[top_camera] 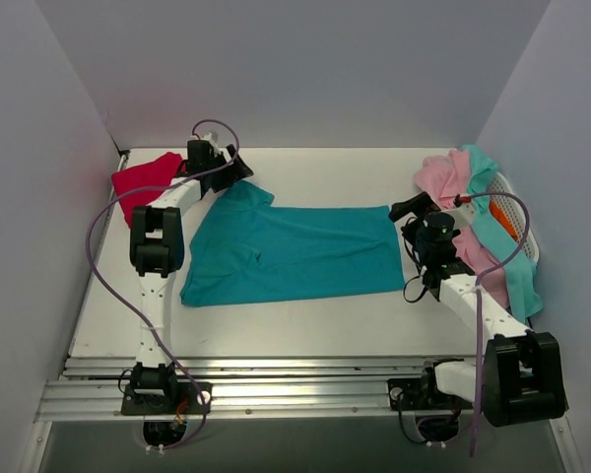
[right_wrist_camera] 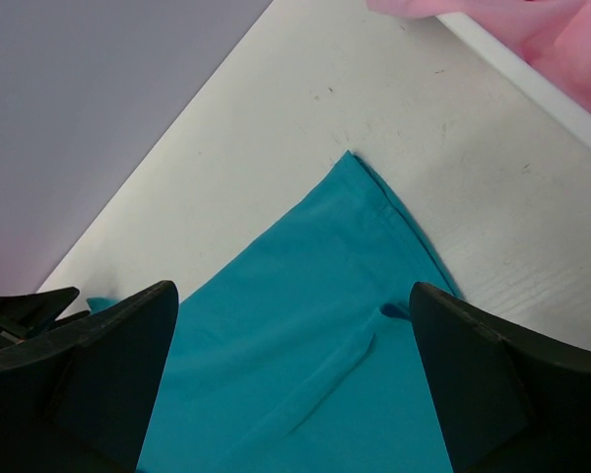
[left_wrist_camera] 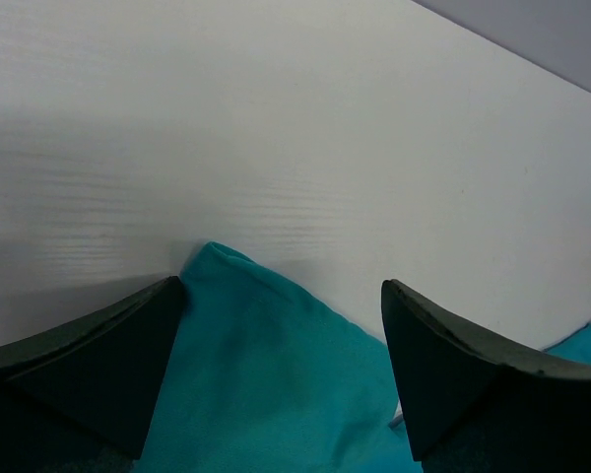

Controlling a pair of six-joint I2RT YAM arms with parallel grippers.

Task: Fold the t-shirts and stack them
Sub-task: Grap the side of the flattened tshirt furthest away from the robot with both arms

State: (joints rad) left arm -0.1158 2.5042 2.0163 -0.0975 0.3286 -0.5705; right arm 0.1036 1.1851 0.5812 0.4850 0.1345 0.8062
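Observation:
A deep teal t-shirt (top_camera: 286, 251) lies spread flat in the middle of the table. My left gripper (top_camera: 233, 169) is open over its far left sleeve; in the left wrist view the sleeve (left_wrist_camera: 266, 374) lies between the open fingers of the gripper (left_wrist_camera: 281, 291). My right gripper (top_camera: 409, 208) is open over the shirt's far right corner, which shows in the right wrist view (right_wrist_camera: 305, 325) under the gripper (right_wrist_camera: 294, 291). A crimson-red shirt (top_camera: 143, 180) lies folded at the far left.
A white basket (top_camera: 524, 219) at the right edge holds a pile of pink (top_camera: 441, 177), light aqua (top_camera: 481, 163) and orange (top_camera: 505, 219) shirts. The pink cloth (right_wrist_camera: 532, 39) hangs close to my right gripper. Grey walls close in on the left, back and right.

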